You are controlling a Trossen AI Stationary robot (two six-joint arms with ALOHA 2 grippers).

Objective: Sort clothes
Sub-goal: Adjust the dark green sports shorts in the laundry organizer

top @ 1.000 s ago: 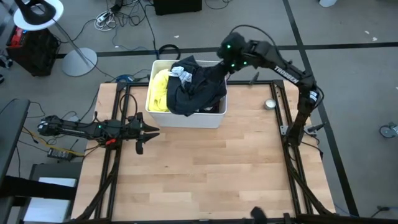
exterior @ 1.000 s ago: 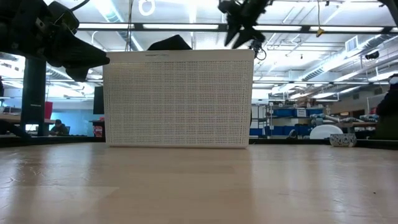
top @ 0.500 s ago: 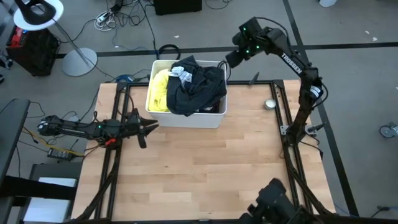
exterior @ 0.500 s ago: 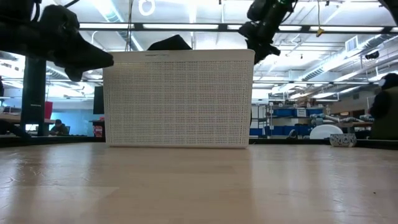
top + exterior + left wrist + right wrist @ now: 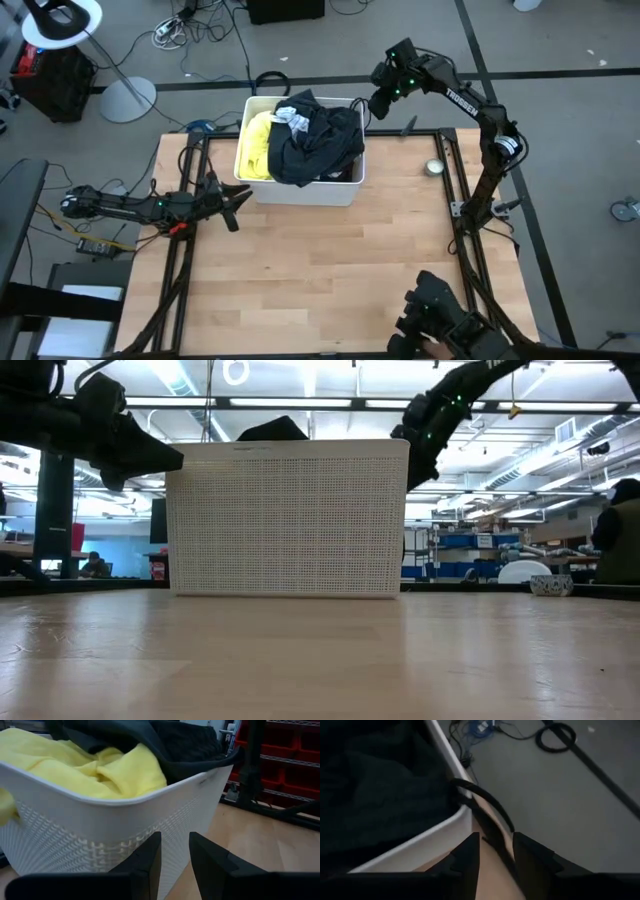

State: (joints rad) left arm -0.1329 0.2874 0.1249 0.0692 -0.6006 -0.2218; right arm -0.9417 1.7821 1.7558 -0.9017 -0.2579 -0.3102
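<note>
The clothes lie heaped in a white perforated bin (image 5: 300,190) at the table's far middle: a yellow garment (image 5: 257,140) on the left, a black one (image 5: 318,140) draped over the right rim, and a white-striped bit (image 5: 292,117) on top. My right gripper (image 5: 375,103) hangs open beside the bin's far right corner, slanting down, with nothing between its fingers (image 5: 465,857). My left gripper (image 5: 243,196) stands open and level just off the bin's near left corner, facing the bin's wall (image 5: 100,835).
A small round metal thing (image 5: 434,167) sits by the table's right rail. A dark shape, maybe a person (image 5: 445,322), leans in at the near right edge. Cables (image 5: 485,800) lie on the floor beyond the bin. Bare wood (image 5: 330,270) fills the near half.
My right gripper has swung from above the black garment toward the table's right edge and sunk beside the bin's far right corner, rolling as it went. My left gripper has turned toward the bin without shifting place. The dark shape has come in at the near edge.
</note>
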